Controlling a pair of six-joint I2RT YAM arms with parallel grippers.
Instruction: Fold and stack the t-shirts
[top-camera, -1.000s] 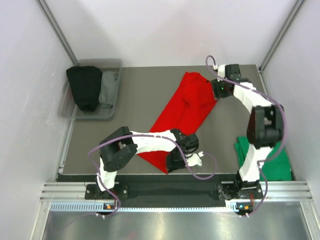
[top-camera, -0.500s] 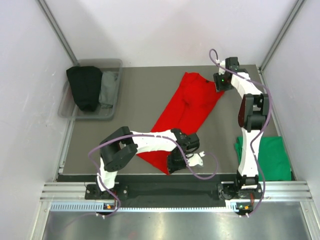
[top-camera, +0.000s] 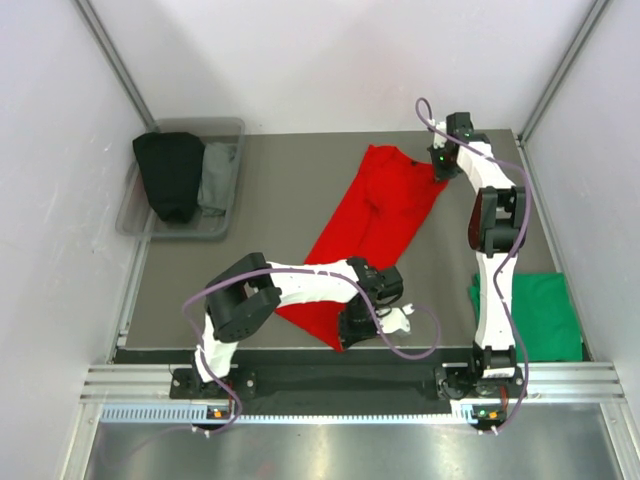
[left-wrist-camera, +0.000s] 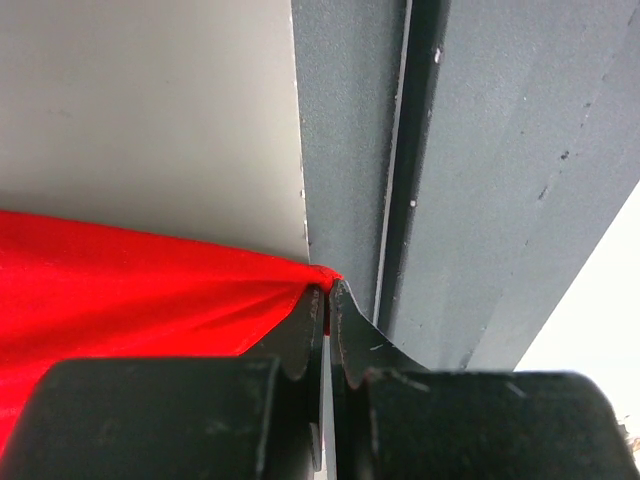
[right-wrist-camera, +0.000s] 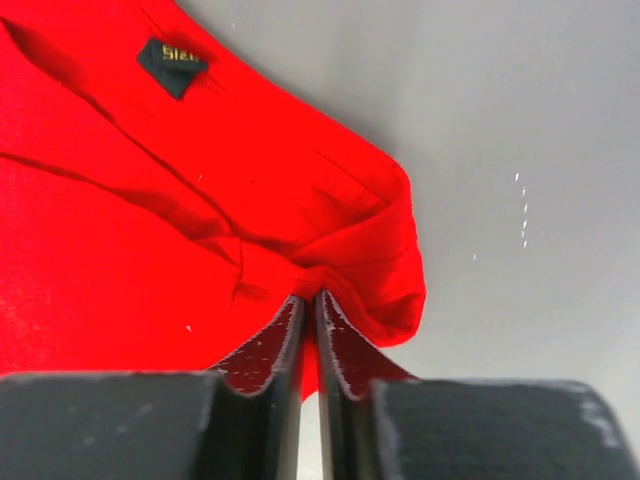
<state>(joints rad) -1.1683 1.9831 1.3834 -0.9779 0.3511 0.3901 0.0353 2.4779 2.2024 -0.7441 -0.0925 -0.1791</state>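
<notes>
The red t-shirt (top-camera: 375, 215) lies as a long diagonal strip across the table, from the near middle to the far right. My left gripper (top-camera: 345, 335) is shut on its near corner (left-wrist-camera: 322, 275) by the table's front edge. My right gripper (top-camera: 443, 172) is shut on a bunched fold of red cloth (right-wrist-camera: 330, 270) at the far end, near the sleeve. A dark neck label (right-wrist-camera: 172, 62) shows in the right wrist view. The green t-shirt (top-camera: 545, 315) lies folded at the near right.
A grey bin (top-camera: 225, 130) at the far left holds black cloth (top-camera: 168, 172) and grey cloth (top-camera: 218, 175). A metal rail (top-camera: 350, 380) runs along the table's front edge. White walls close in both sides.
The right arm stretched out toward the far right end of the red t-shirt and its gripper shut on the cloth there. The left gripper kept its hold and barely moved.
</notes>
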